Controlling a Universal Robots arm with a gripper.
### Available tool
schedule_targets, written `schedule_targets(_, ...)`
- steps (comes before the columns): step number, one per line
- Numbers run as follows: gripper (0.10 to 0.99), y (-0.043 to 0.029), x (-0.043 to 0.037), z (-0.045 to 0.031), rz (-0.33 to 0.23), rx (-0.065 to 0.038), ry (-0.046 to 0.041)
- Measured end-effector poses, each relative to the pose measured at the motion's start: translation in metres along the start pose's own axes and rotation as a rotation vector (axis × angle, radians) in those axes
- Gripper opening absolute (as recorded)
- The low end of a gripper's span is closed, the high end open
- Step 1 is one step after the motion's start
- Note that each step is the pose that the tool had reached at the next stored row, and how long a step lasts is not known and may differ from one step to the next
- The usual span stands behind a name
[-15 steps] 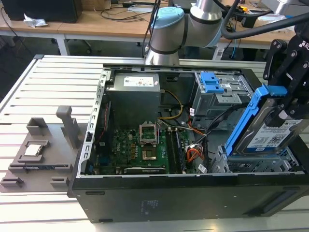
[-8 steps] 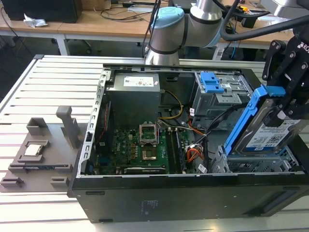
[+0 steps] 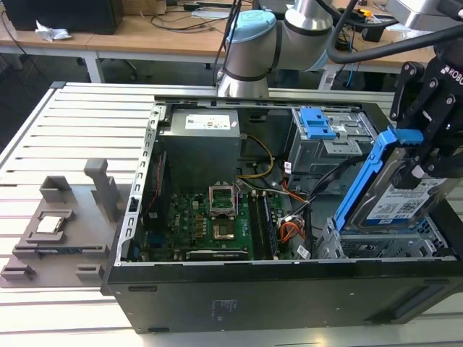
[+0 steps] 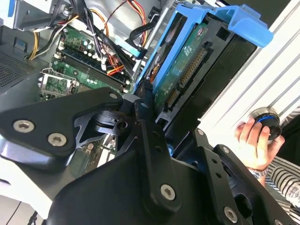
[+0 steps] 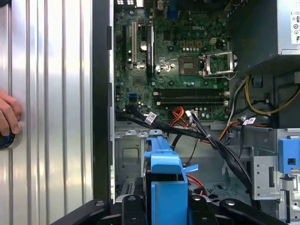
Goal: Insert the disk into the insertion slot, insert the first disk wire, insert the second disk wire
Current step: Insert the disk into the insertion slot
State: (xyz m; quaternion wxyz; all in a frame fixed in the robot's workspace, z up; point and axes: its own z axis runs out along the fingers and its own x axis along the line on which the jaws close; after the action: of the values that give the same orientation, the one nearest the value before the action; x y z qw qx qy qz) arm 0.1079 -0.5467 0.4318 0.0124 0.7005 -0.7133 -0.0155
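Note:
The disk [image 3: 396,204], a silver drive with a white label in a blue carrier frame, hangs tilted with its lower end just above the insertion slot [image 3: 376,244], the low silver cage at the case's front corner on the exterior view's right. My gripper [image 3: 423,152] is shut on the disk's upper end. In the second wrist view the disk [image 4: 185,70] shows its green underside, clamped in the gripper [image 4: 173,117]. In the first wrist view the blue carrier [image 5: 164,173] stands over the cage floor [image 5: 129,159]. Loose black cables [image 5: 187,130] cross the case beside the cage.
The open computer case [image 3: 217,296] lies on a slatted metal table. A taller grey cage with a blue latch [image 3: 318,123] stands behind the slot. A grey fixture [image 3: 58,231] rests on the exterior view's left. A person's hand [image 4: 253,138] holds a round knob beside the case.

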Motion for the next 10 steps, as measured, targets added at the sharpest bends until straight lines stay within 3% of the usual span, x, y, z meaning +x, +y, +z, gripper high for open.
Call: schedule_targets(10,0.361,-0.0006,0.0000,0.0080,0.000,0.000,-0.0001)
